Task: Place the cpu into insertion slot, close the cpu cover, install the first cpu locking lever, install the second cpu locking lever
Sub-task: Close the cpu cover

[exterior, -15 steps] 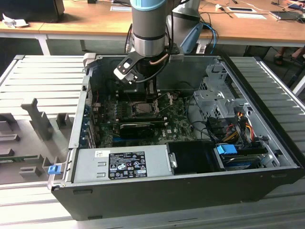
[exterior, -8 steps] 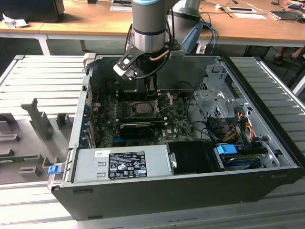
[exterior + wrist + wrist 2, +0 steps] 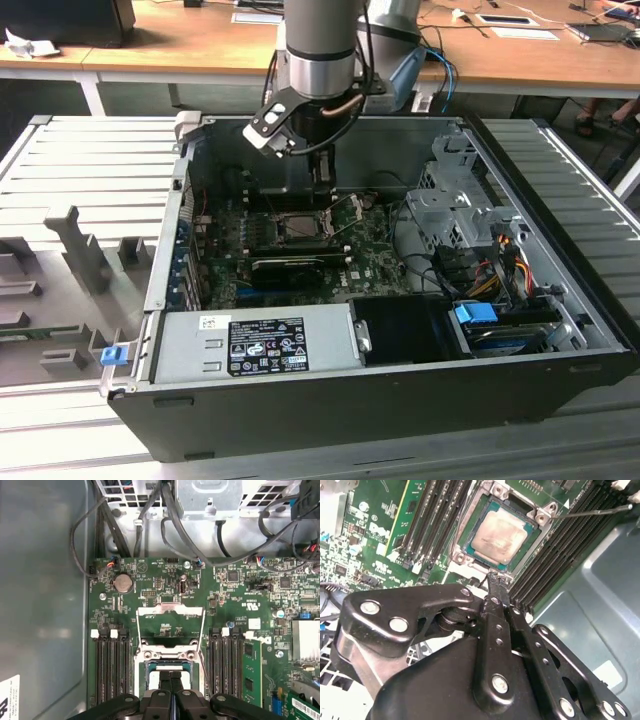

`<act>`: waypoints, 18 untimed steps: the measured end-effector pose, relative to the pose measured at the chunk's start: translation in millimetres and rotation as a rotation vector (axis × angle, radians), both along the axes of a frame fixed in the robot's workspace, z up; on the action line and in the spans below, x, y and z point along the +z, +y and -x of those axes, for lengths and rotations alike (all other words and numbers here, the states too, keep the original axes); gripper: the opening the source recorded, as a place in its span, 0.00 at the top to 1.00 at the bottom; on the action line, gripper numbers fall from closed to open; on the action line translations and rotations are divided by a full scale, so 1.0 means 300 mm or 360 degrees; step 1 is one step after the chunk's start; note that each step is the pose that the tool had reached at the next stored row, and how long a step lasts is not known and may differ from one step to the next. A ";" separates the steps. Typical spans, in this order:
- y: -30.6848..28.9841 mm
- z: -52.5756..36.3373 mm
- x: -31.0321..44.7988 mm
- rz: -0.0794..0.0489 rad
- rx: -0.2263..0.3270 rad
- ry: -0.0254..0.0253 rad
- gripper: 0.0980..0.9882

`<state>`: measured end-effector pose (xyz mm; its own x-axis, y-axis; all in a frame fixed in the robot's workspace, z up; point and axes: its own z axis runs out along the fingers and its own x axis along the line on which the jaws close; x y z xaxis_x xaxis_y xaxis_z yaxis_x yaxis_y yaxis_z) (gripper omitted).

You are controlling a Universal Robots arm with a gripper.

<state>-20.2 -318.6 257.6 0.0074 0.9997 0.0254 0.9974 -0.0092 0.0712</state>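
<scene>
The cpu [image 3: 499, 539] lies flat in the insertion slot [image 3: 465, 530] on the green motherboard, its pale metal face up. In the first wrist view the cpu cover [image 3: 170, 611] stands swung open beyond the slot, its window showing board behind it. My gripper [image 3: 496, 580] is shut with nothing between its fingers, and its tip hovers at the slot's edge, beside the cpu. From the exterior view, the gripper [image 3: 322, 190] hangs just over the slot [image 3: 300, 226] in the middle of the computer case. A thin metal locking lever [image 3: 590, 512] sticks out free beside the slot.
Black memory slots [image 3: 112, 665] flank the slot on both sides. Cables [image 3: 150, 525] and a metal drive cage [image 3: 450, 205] crowd the exterior view's right of the case. A power supply [image 3: 255, 345] sits at the front. The case walls [image 3: 170, 230] ring the board.
</scene>
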 end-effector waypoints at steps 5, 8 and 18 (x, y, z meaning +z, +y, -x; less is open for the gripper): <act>0.000 -0.038 0.006 0.0000 0.0000 0.00003 0.99; 0.000 -0.076 0.007 0.0000 0.0000 0.00007 0.99; 0.000 -0.181 0.006 0.0000 0.0000 0.00033 0.99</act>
<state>34.2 -318.5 259.6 0.0075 0.9996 0.0255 0.9976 -0.0092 0.0692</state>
